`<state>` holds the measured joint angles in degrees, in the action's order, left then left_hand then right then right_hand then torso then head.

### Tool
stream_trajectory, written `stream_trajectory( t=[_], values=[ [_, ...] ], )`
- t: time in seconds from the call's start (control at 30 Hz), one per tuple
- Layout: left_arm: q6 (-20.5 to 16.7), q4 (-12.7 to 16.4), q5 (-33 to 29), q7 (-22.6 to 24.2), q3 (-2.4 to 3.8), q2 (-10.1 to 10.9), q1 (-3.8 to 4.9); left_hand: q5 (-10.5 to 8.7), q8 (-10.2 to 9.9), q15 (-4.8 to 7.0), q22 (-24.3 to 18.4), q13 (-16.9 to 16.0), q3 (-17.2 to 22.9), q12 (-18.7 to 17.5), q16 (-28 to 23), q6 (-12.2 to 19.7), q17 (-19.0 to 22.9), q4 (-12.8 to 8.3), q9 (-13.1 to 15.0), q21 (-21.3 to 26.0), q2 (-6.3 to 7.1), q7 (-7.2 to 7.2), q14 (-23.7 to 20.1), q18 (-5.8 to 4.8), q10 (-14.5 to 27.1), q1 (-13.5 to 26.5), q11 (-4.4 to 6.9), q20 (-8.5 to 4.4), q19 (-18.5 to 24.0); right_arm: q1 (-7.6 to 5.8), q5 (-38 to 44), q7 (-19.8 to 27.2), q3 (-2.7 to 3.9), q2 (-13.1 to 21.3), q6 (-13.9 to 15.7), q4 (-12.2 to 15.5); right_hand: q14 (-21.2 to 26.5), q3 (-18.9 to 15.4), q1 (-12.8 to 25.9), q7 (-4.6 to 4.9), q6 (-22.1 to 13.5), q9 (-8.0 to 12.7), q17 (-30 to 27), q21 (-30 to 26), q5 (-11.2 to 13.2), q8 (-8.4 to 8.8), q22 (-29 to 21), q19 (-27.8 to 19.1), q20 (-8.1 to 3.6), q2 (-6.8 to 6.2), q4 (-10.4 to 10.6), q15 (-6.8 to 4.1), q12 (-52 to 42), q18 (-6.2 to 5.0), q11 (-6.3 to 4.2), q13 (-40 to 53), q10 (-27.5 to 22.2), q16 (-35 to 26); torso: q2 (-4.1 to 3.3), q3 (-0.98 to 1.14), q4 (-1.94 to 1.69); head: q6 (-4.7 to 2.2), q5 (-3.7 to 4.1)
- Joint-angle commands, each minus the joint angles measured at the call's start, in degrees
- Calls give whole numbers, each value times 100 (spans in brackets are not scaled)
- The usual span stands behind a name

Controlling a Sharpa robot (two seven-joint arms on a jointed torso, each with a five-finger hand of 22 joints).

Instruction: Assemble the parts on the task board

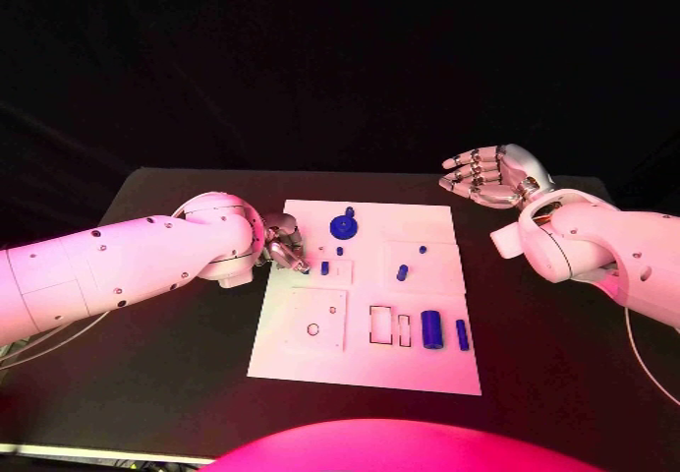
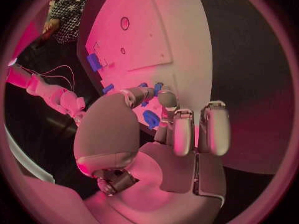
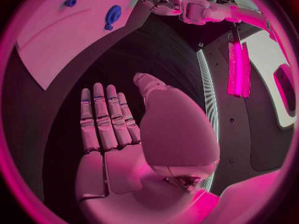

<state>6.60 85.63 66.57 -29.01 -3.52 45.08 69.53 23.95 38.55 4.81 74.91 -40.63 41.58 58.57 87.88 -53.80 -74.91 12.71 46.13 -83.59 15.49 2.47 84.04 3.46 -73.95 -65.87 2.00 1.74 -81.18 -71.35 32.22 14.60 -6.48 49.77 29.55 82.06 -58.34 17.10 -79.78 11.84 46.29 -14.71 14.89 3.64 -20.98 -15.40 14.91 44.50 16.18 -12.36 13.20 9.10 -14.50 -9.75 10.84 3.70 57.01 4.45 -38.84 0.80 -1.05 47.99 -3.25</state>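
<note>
Lying in the middle of the black table, the white board carries small blue parts: a gear standing near its far edge, several pegs loose, so most assembly seems left. The left hand hovers at the board's left edge (whether its curled fingers pinch anything, I cannot tell). The right hand waits apart, fingers straight and empty.

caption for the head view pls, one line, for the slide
Left hand at the task board's left edge near small blue parts; right hand open, clear of the board's far right corner.
</note>
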Motion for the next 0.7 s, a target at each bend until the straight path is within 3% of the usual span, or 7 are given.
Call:
stream_trajectory(
  t=[0.03,0.7],
  values=[
    [163,-2,-17,36,-7,-12,-11,36,17,25,168,0,1014,6,34,-91,-1158,-1045,10,-7,-31,-37,501,-31,-20,-21,14,-26,7,3,56,84,1,3,-72,15,-37,31,6,247,40,8,-5,5,-29,23,-5,-11,-6,51,13,-9,25,-78,-10,-8,31,31,-1,6,-3,14,1],
    [214,-160,-248,25,-9,-200,-31,44,31,25,210,-58,1015,52,44,-129,-1176,-1028,20,-27,-46,-41,507,-41,-66,23,15,-28,-19,2,54,89,2,6,-77,35,-38,36,19,247,42,11,-14,6,-33,25,-17,-10,-5,53,21,-9,30,-78,-9,-8,33,30,7,7,-2,72,48]
  ],
)
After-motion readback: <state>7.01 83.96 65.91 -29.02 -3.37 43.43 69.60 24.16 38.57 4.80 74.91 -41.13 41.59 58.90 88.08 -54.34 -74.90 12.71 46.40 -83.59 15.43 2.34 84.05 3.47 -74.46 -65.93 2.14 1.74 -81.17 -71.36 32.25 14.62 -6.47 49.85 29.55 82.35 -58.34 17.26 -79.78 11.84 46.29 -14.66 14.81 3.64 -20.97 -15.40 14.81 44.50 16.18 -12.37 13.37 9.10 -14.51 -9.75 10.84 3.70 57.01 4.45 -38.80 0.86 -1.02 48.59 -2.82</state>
